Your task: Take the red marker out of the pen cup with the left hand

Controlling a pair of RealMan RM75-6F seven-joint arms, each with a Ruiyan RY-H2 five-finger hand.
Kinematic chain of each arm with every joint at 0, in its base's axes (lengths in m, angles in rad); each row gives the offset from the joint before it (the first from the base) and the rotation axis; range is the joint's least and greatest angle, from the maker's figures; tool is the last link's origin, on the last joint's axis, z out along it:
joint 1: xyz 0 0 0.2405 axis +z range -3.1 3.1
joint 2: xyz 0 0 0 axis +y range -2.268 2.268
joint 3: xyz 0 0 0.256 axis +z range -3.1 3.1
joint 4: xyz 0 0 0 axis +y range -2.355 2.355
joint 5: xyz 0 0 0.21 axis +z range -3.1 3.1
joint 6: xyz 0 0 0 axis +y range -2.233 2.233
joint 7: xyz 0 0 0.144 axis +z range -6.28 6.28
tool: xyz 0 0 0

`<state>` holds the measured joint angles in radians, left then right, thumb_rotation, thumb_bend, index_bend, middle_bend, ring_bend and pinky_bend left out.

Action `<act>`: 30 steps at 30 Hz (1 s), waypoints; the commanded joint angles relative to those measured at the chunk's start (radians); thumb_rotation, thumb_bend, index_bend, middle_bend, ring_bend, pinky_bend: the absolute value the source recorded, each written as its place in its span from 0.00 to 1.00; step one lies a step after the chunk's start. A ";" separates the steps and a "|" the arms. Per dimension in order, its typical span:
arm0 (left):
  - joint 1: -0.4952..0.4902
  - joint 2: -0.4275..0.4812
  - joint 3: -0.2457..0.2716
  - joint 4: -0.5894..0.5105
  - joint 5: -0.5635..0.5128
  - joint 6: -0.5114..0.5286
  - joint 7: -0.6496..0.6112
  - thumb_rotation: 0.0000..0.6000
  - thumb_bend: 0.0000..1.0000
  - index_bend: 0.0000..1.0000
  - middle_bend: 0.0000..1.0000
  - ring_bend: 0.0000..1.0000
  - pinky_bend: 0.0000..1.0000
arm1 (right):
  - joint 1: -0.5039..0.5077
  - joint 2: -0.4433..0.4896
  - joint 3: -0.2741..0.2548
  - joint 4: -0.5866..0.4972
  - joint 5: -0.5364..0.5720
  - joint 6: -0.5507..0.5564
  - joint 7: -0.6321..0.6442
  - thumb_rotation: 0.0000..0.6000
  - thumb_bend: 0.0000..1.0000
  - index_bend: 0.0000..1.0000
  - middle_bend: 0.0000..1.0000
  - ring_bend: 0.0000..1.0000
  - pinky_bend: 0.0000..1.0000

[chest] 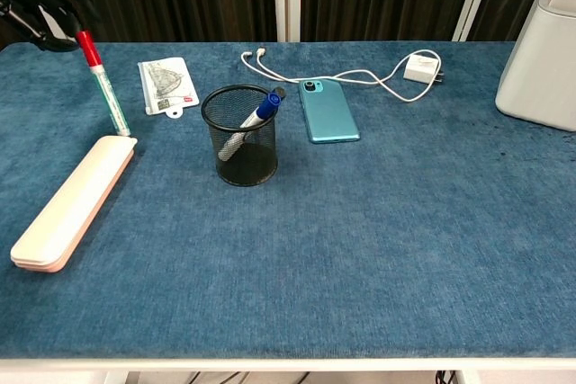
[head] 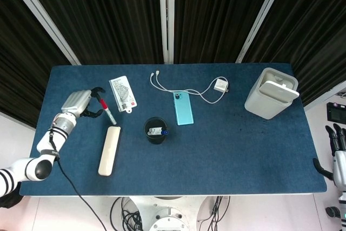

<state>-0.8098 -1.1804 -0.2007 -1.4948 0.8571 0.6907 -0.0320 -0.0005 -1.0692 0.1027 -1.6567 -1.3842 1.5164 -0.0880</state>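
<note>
My left hand hangs over the table's left side and pinches the red-capped marker by its cap. The marker hangs nearly upright, white barrel down, its tip just above the far end of the pencil case. The black mesh pen cup stands mid-table, well right of that hand, with a blue-capped marker leaning inside. My right hand hangs off the table's right edge, fingers pointing up, holding nothing.
A card sleeve lies behind the marker. A teal phone, a white cable with charger and a white box lie to the right.
</note>
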 commanded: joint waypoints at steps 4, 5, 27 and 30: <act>0.035 -0.030 -0.029 -0.001 0.074 0.147 -0.020 1.00 0.25 0.00 0.12 0.06 0.27 | 0.001 -0.001 -0.002 0.003 -0.008 0.002 0.003 1.00 0.21 0.00 0.00 0.00 0.00; 0.040 -0.028 -0.028 -0.004 0.084 0.158 -0.017 1.00 0.25 0.00 0.10 0.04 0.24 | 0.000 -0.001 -0.002 0.003 -0.009 0.003 0.005 1.00 0.21 0.00 0.00 0.00 0.00; 0.484 -0.030 0.285 0.046 0.556 0.787 0.145 1.00 0.19 0.00 0.00 0.00 0.07 | 0.004 -0.039 -0.013 0.052 -0.079 0.037 0.020 1.00 0.20 0.00 0.00 0.00 0.00; 0.523 -0.039 0.282 0.078 0.549 0.809 0.126 1.00 0.18 0.00 0.00 0.00 0.06 | 0.014 -0.048 -0.013 0.054 -0.079 0.023 0.010 1.00 0.20 0.00 0.00 0.00 0.00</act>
<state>-0.3074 -1.2170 0.0762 -1.4363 1.4072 1.4811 0.0997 0.0102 -1.1143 0.0902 -1.6034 -1.4633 1.5425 -0.0754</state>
